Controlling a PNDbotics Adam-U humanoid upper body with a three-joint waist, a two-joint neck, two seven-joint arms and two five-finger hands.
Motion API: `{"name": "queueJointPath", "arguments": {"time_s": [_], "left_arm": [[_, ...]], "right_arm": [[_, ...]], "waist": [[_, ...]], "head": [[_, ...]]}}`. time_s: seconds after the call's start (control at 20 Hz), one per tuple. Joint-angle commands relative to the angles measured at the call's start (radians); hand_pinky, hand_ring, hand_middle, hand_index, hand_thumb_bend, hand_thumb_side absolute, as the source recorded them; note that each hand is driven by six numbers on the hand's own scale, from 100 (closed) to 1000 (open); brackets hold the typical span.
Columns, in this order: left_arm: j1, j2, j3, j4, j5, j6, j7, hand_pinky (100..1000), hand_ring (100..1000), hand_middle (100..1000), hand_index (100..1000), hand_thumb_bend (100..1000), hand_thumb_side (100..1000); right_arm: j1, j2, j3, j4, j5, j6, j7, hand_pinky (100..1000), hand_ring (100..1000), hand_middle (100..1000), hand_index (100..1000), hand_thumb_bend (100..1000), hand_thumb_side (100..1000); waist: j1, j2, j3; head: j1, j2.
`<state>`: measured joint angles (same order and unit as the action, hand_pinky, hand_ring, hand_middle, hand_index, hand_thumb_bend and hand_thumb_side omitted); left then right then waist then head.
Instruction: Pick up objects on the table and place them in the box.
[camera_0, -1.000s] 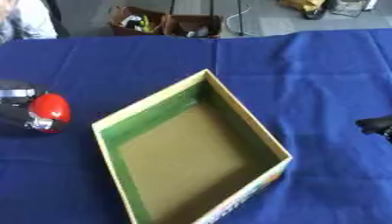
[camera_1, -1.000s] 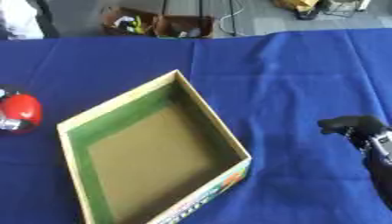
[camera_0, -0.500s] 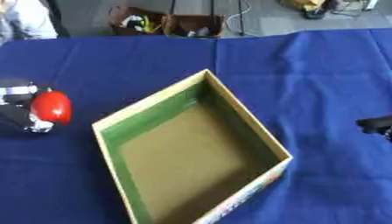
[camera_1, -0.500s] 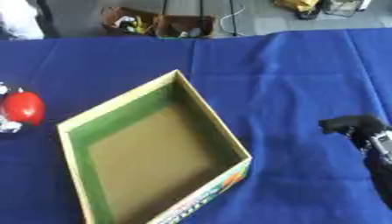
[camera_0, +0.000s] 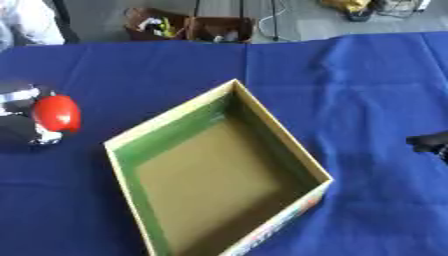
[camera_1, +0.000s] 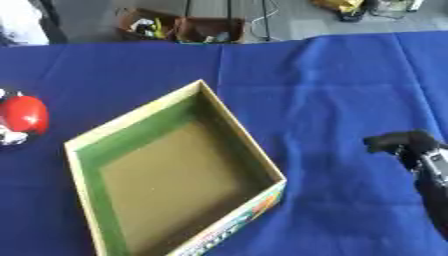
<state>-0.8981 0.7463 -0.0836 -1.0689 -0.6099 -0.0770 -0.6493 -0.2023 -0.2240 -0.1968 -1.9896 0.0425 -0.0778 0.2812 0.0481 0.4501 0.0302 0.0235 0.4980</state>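
So the table (camera_0: 175, 65) is covered in a dark blue cloth, a bit wrinkled toward the right side. Sitting roughly in the middle, closer to the near edge, is the box (camera_0: 284, 142). It's an open cardboard one, turned diagonally so one corner points at the far edge. Tan rim, green inner walls, plain brown floor, and there's colourful print along its outer wall at the near right. Nothing in it as far as I can see.

Over at the left edge of the table the left hand (camera_0: 19, 130) comes in, black and silver, and it has its fingers wrapped around a red object (camera_0: 57, 113). That thing is rounded and shiny, kind of tomato or apple shaped, can't say for sure which. It sits well apart from the box, off its left corner, and I can't tell if it's lifted off the cloth or resting on it.

The right hand (camera_1: 404, 143) shows near the right edge, best in the right eye view. It's black, with fingers that look curled in, and nothing in them. It's out beside the right side of the box with a good stretch of bare cloth between them, and its arm runs down toward the near right corner.

Past the far edge of the table there's a brown crate (camera_0: 188, 27) of mixed stuff on the floor.
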Motion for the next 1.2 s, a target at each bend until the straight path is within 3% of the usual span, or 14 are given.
{"name": "queueJointPath", "arguments": {"time_s": [0.05, 0.1, 0.15, 0.35, 0.55, 0.95, 1.2], "left_arm": [[-0.021, 0.024, -0.002, -0.007, -0.005, 0.004, 0.023, 257, 461, 525, 783, 100, 409], [-0.021, 0.024, -0.003, -0.007, -0.005, 0.004, 0.025, 257, 461, 525, 783, 100, 409], [-0.026, 0.026, 0.001, -0.010, -0.006, 0.007, 0.028, 206, 410, 475, 704, 100, 427], [-0.053, 0.026, 0.000, -0.051, 0.004, 0.035, 0.062, 199, 399, 469, 699, 100, 376], [-0.065, 0.037, -0.036, -0.142, 0.030, 0.050, 0.065, 192, 390, 461, 690, 100, 342], [-0.102, 0.034, -0.120, -0.338, 0.066, 0.077, -0.008, 190, 384, 458, 677, 100, 299], [-0.158, -0.005, -0.168, -0.452, 0.109, 0.103, -0.070, 190, 374, 453, 678, 100, 288]], "right_arm": [[-0.004, -0.005, -0.002, -0.010, 0.011, 0.004, 0.000, 858, 768, 555, 673, 100, 1000], [-0.004, -0.004, -0.002, -0.010, 0.011, 0.004, 0.000, 858, 768, 555, 673, 100, 1000], [-0.003, -0.005, -0.002, -0.010, 0.011, 0.004, 0.000, 859, 769, 555, 674, 100, 1000], [0.000, -0.008, -0.003, -0.010, 0.007, 0.005, -0.003, 860, 769, 554, 674, 100, 1000], [0.003, -0.010, -0.004, -0.010, 0.000, 0.007, -0.004, 860, 770, 555, 675, 100, 1000], [0.009, -0.015, -0.004, -0.010, -0.009, 0.012, -0.004, 861, 769, 556, 677, 100, 1000], [0.014, -0.019, -0.005, -0.010, -0.016, 0.009, -0.009, 861, 768, 556, 677, 100, 1000]], "waist": [[0.002, -0.020, 0.002], [0.002, -0.020, 0.002], [0.003, -0.023, 0.003], [0.003, -0.036, 0.009], [0.003, -0.050, 0.018], [0.005, -0.076, 0.029], [0.004, -0.089, 0.036]], "head": [[0.000, -0.006], [0.000, -0.006], [0.000, -0.003], [-0.005, 0.008], [-0.019, 0.026], [-0.032, 0.052], [-0.056, 0.082]]}}
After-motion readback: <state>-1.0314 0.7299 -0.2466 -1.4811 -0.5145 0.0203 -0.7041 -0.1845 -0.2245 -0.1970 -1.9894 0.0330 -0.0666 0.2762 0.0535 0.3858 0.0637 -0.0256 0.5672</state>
